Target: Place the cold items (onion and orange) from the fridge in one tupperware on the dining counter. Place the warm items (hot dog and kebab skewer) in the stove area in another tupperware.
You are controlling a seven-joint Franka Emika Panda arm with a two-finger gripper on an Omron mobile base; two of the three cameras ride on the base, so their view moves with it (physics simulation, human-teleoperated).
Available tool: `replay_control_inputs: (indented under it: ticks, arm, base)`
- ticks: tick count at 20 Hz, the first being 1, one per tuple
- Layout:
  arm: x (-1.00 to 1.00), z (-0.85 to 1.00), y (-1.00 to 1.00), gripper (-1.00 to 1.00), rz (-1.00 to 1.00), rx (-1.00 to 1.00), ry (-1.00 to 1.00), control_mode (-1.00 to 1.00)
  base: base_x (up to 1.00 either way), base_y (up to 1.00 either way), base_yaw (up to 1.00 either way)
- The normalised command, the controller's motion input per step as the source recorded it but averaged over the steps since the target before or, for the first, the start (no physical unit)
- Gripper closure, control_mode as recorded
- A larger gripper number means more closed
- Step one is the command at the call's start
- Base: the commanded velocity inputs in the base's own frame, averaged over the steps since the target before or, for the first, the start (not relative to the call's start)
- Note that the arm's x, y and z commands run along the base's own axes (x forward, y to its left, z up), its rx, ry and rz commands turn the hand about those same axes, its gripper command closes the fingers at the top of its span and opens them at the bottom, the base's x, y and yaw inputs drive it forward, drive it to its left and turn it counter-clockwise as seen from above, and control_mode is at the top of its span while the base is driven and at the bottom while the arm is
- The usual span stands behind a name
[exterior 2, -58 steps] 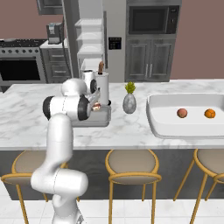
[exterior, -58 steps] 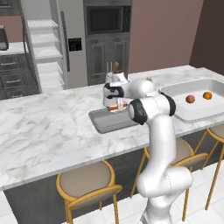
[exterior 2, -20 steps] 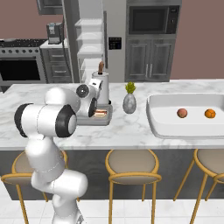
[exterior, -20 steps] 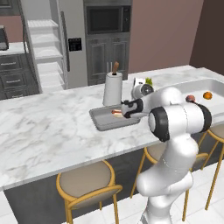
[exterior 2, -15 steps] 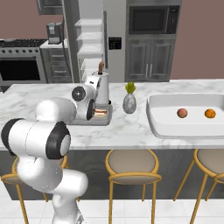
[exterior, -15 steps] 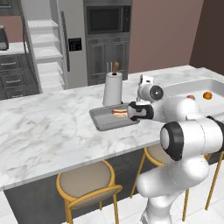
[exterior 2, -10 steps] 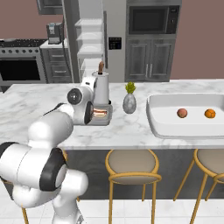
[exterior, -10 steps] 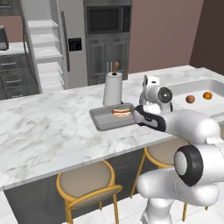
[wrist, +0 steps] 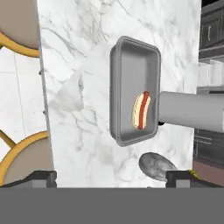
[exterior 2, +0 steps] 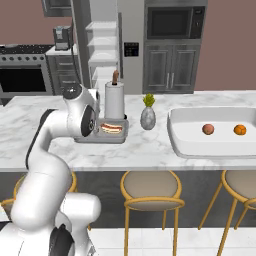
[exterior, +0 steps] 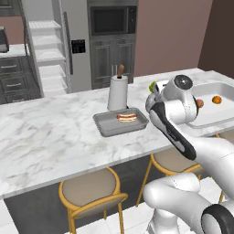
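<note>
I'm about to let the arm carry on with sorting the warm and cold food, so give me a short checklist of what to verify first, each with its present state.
1. Hot dog lies inside the grey tupperware on the counter: ok.
2. Kebab skewer in that same tupperware: not ok, only the hot dog is in it.
3. Onion and orange together in the white tupperware: ok.
4. Gripper open and holding nothing: ok.
5. Paper towel roll and vase beside the grey tupperware standing upright: ok.
</note>
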Motion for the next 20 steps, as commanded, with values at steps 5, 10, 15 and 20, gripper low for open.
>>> replay_control_inputs:
  ticks: [5, 10, 15, 20]
  arm:
    - [-1.0, -0.06, 0.0, -1.0, 0.14, -0.13, 0.29, -1.0]
    - [-1.0, -0.61, 0.0, -1.0, 0.15, 0.06, -0.13, -1.0]
    - [-0.95, -0.48, 0.06, -1.0, 0.13, 0.05, -0.19, -1.0]
    - [-0.61, -0.14, 0.19, -1.0, 0.04, -0.01, -0.01, -1.0]
  base:
    - [0.0, 0.0, 0.0]
    - [0.0, 0.0, 0.0]
    - [0.0, 0.0, 0.0]
    - [0.0, 0.0, 0.0]
